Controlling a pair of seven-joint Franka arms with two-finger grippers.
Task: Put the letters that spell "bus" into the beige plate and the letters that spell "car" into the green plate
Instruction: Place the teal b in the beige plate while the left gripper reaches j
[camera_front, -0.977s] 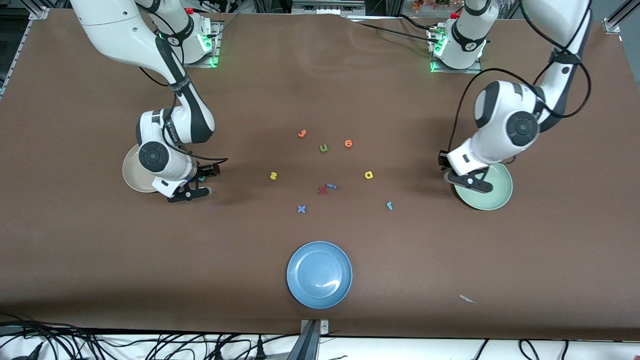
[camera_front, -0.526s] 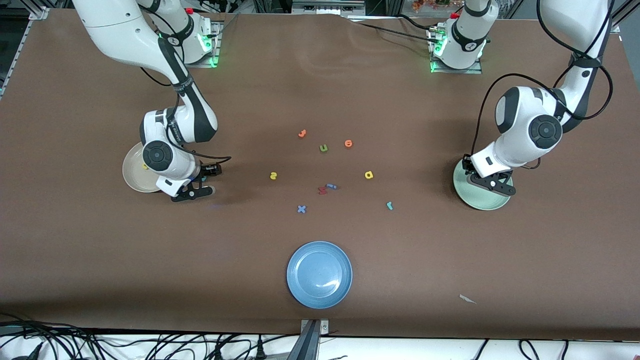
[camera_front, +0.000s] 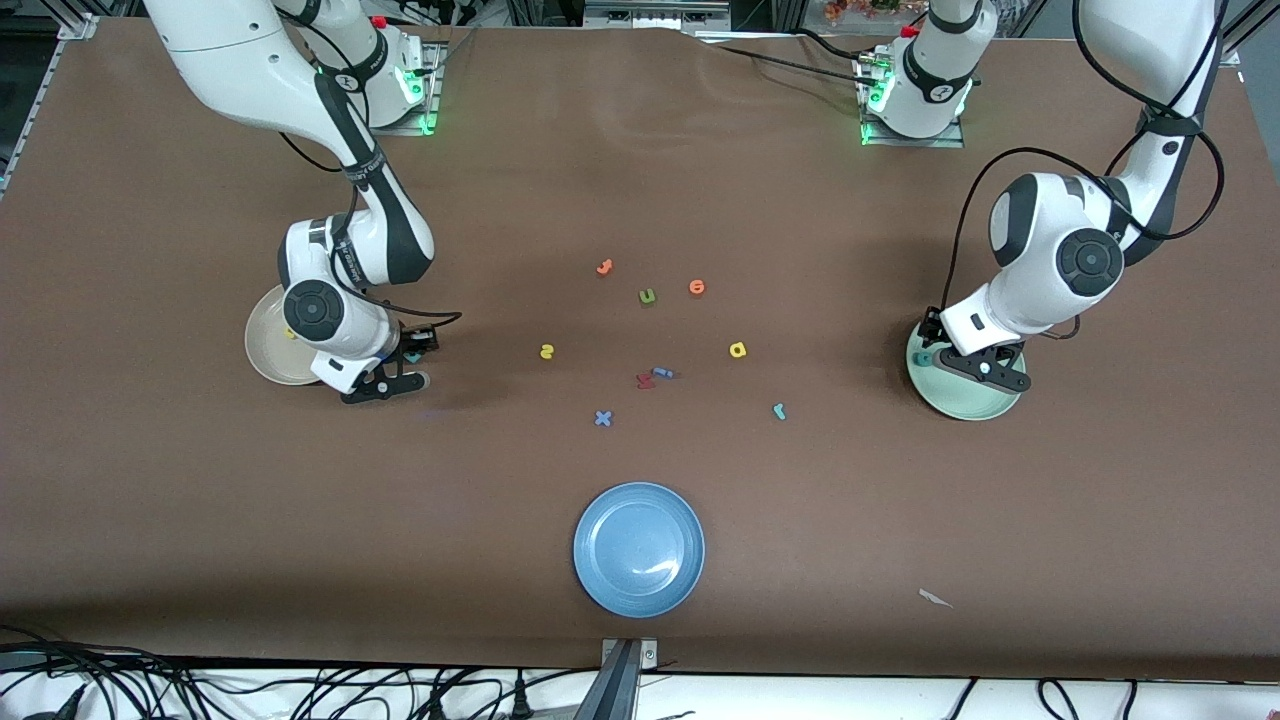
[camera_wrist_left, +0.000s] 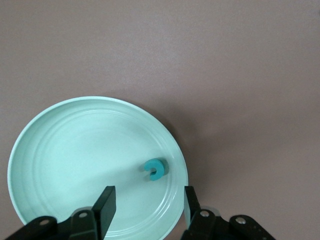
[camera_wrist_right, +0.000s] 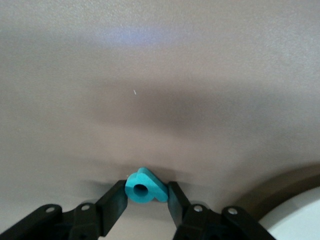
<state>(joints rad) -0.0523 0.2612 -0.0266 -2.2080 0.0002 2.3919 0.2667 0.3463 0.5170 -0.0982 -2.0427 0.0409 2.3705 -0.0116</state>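
My right gripper (camera_front: 398, 366) is low at the table beside the beige plate (camera_front: 262, 352), shut on the teal "b" (camera_wrist_right: 145, 186), which sits pinched between both fingers. A yellow "u" (camera_front: 290, 333) lies in that plate. My left gripper (camera_wrist_left: 148, 200) hangs open over the green plate (camera_wrist_left: 60, 165). The teal "c" (camera_wrist_left: 156, 168) lies loose in this plate near its rim. On the table's middle lie the yellow "s" (camera_front: 546, 351), the yellow "a" (camera_front: 738, 349) and the teal "r" (camera_front: 779, 410).
A green "u" (camera_front: 647, 296), an orange "o" (camera_front: 697, 287), another orange letter (camera_front: 604, 267), a red and a blue letter (camera_front: 652, 377) and a blue "x" (camera_front: 602, 418) are scattered mid-table. A blue plate (camera_front: 639, 548) sits nearest the front camera.
My left arm moved over the green plate, its gripper opened and the teal "c" now lies in the plate. My right gripper closed onto the teal "b".
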